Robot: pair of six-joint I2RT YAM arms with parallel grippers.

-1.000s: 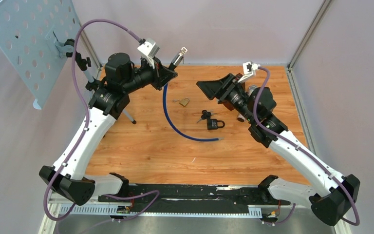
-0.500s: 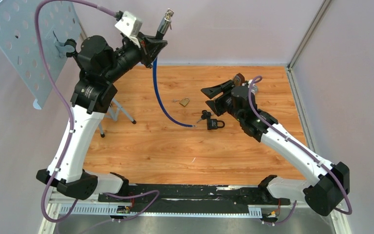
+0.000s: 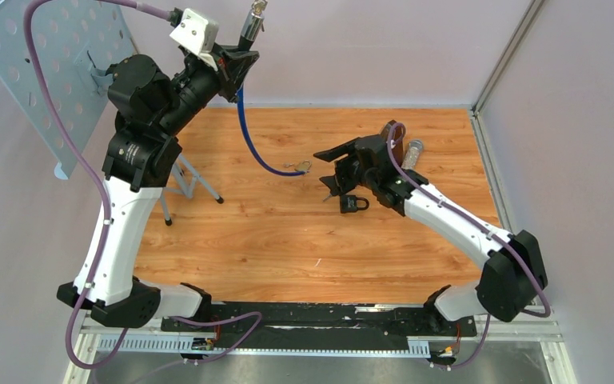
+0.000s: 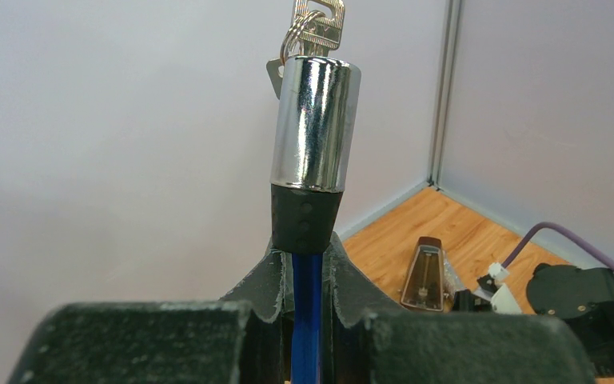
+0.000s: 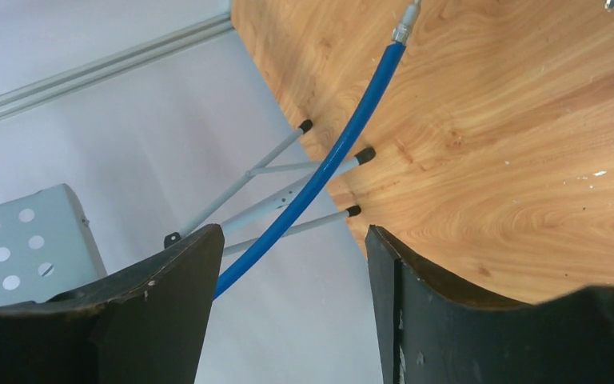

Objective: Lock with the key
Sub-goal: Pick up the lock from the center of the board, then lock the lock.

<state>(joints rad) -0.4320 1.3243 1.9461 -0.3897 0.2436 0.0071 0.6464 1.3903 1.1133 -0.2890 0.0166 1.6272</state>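
above the left gripper (image 4: 308,253), pinching the blue cable (image 4: 307,320), the key (image 4: 317,24) seemingly sits in the cylinder (image 4: 316,120); right gripper (image 5: 292,264) spread, cable end (image 5: 405,26) not yet inserted.

**Wooden tabletop and what is resting on it**

We are looking at an orange-brown wood-grain tabletop (image 3: 272,240). A small brass padlock (image 3: 304,167) is lying near its middle, and a black padlock (image 3: 353,203) is lying a little nearer to us. A silver metal cylinder (image 3: 412,152) is lying toward the right. The grey tripod legs (image 3: 200,188) are standing at the left edge. A blue cable (image 5: 324,174) is ending beside the brass padlock; we cannot tell whether it is touching the wood.
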